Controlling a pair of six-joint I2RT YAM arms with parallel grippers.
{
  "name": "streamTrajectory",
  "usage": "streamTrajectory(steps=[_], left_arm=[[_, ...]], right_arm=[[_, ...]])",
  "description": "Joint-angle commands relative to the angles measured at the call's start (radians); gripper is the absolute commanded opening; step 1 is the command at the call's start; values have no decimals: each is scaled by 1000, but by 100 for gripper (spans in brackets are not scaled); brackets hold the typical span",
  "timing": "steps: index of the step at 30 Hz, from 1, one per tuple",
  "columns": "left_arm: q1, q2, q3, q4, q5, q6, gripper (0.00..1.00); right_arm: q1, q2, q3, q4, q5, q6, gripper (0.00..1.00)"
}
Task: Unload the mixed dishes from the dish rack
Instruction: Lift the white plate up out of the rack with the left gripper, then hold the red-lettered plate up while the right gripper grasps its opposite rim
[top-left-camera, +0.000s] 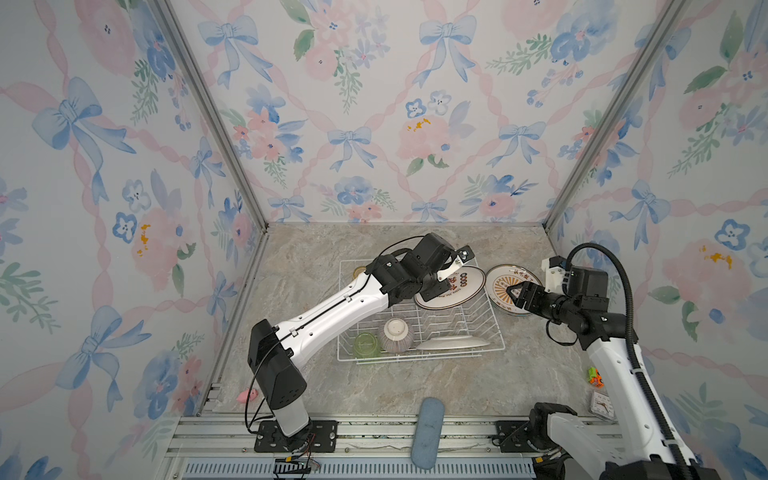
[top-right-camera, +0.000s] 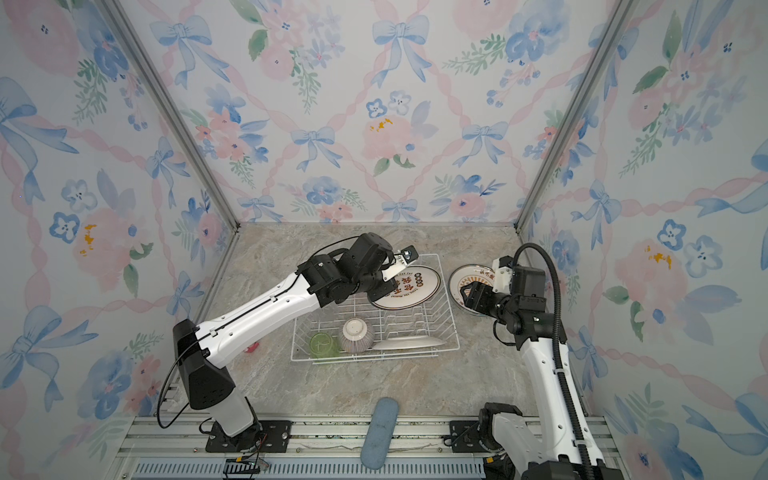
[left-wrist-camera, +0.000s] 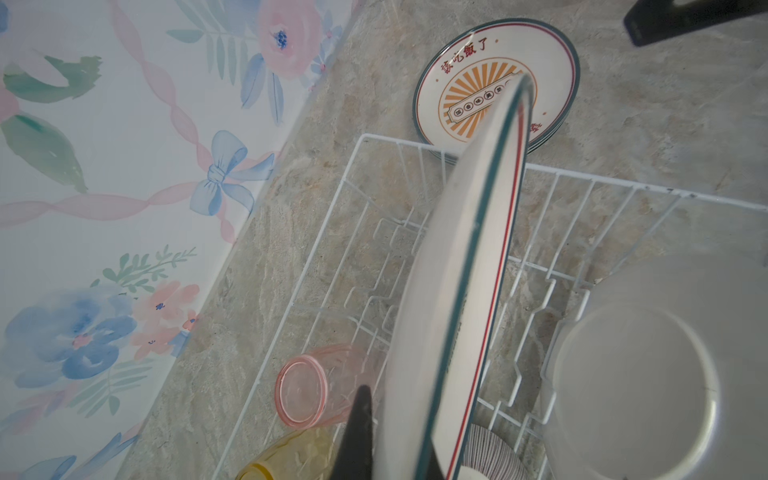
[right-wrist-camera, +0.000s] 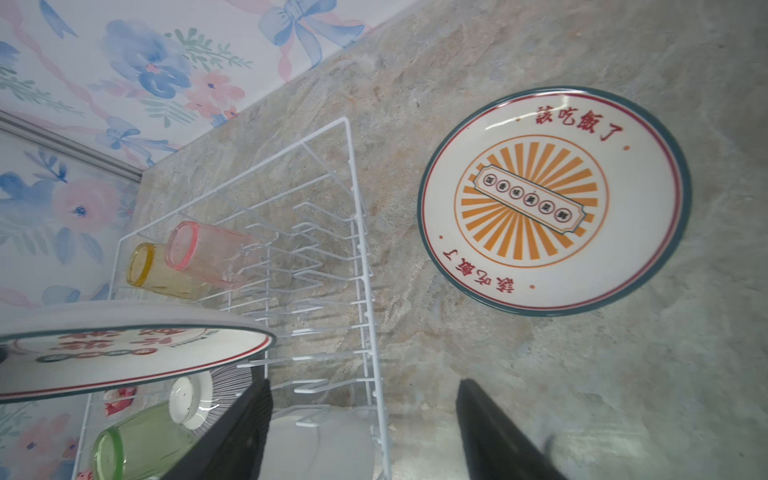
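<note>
My left gripper (top-left-camera: 434, 289) (left-wrist-camera: 399, 440) is shut on the edge of a dark-rimmed plate (top-left-camera: 457, 291) (top-right-camera: 409, 289), held tilted above the far right part of the dish rack (top-left-camera: 498, 328) (right-wrist-camera: 358, 232). In the rack lie a green tumbler (top-left-camera: 366, 344), an upturned striped bowl (top-left-camera: 397, 334), a white plate (top-left-camera: 453, 343) standing on its edge, a pink tumbler (right-wrist-camera: 199, 253) and a yellow tumbler (right-wrist-camera: 149, 270). A stack of plates (top-left-camera: 505, 278) (right-wrist-camera: 552, 199) rests on the table right of the rack. My right gripper (top-left-camera: 513, 293) (right-wrist-camera: 361, 386) hangs open over that stack's near edge, holding nothing.
A blue cloth pad (top-left-camera: 428, 432) lies at the front edge. A pink toy (top-left-camera: 248, 395) sits by the left arm's base. A small orange-green toy (top-left-camera: 595, 376) and a clear box (top-left-camera: 602, 405) lie front right. Wallpapered walls close in three sides.
</note>
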Motion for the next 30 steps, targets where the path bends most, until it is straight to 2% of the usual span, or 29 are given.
streamTrajectory(steps=[1,8,14,24,30], left_arm=[[41,-64,49,29,150,-77,0],[114,-71,74,30,321,-134,0],[162,-58,100,32,457,-175,0],[195,-22,144,34,637,-220,0],[196,5,166,36,707,-230,0]], right_arm=[[-6,-28,-47,134,-189,9,72],[-4,-40,-126,305,-407,59,70],[-2,-43,-179,457,-535,128,70],[11,-54,-193,574,-587,187,69],[45,-45,-194,684,-609,249,63]])
